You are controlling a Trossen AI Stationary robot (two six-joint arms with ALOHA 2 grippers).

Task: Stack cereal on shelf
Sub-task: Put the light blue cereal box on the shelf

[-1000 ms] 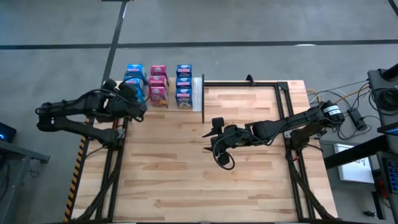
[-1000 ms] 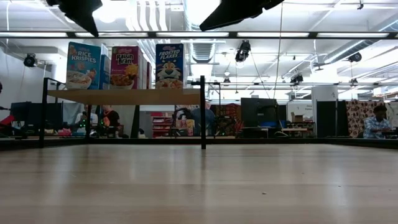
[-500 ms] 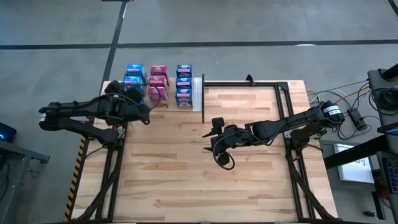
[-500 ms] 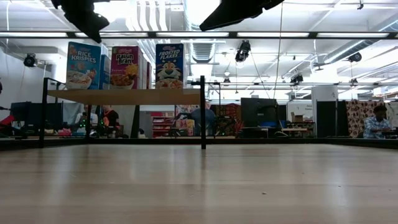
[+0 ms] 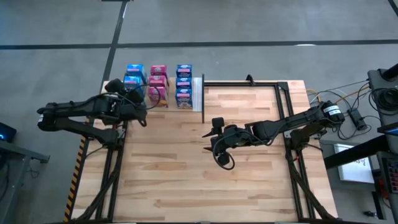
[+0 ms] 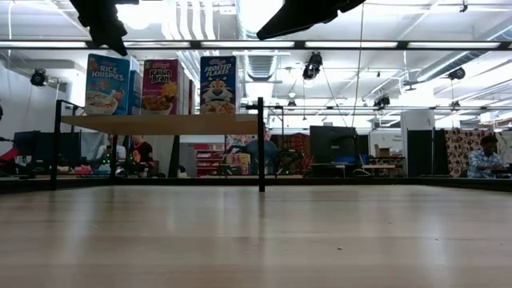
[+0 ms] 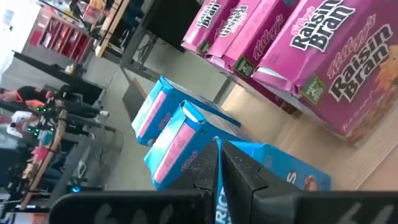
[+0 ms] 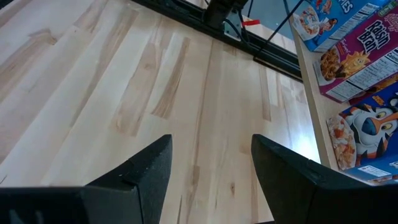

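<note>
- Cereal boxes [image 5: 157, 85] stand in blue and pink rows on the shelf [image 5: 198, 93]; none lies on the plank tabletop [image 5: 249, 168], so stacking appears nearly or fully done.
- Left gripper [image 5: 138, 110]: fingers closed together, holding nothing, just beside the blue Rice Krispies boxes [image 7: 180, 134].
- Right gripper [image 8: 211, 163]: fingers half open, empty, over bare planks well apart from the shelf.
- Room beyond: workshop with people seated at benches.

A plank table [image 5: 186, 162] with a black frame [image 5: 249, 83] along its far edge stands on a grey floor [image 5: 249, 25]. Cables [image 5: 348, 99] trail off the right side. Beyond the far edge, a room shows ceiling lights [image 6: 256, 12], desks with monitors [image 6: 332, 144], and a seated person [image 6: 482, 158] at far right; other figures [image 6: 142, 150], perhaps people, sit at left.
</note>
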